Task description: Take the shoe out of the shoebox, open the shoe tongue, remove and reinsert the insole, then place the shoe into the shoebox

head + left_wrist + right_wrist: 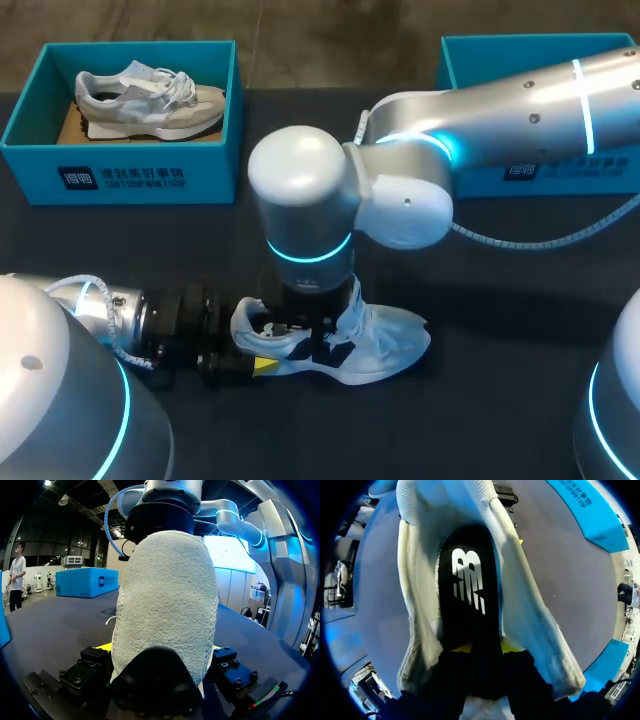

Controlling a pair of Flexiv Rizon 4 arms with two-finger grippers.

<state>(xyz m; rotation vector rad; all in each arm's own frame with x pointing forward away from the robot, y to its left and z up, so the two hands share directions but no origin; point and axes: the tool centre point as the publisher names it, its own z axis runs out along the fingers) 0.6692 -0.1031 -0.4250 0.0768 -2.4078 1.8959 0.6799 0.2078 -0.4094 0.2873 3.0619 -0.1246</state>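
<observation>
A white shoe (385,345) lies on the dark table, its toe pointing right. My left gripper (252,362) comes in low from the left and holds the heel (165,605) between widely spread fingers, one on each side. Reaching down from above, my right gripper (310,342) is inside the shoe's opening. In the right wrist view this gripper (485,647) is shut on the black insole (467,585) with a white logo, which lies between the shoe's spread white sides (415,610). The tongue is hidden.
At the back left an open blue shoebox (120,175) holds a grey shoe (150,95). Another blue box (560,175) stands at the back right, partly behind my right arm (520,110). Bare table lies to the right of the white shoe.
</observation>
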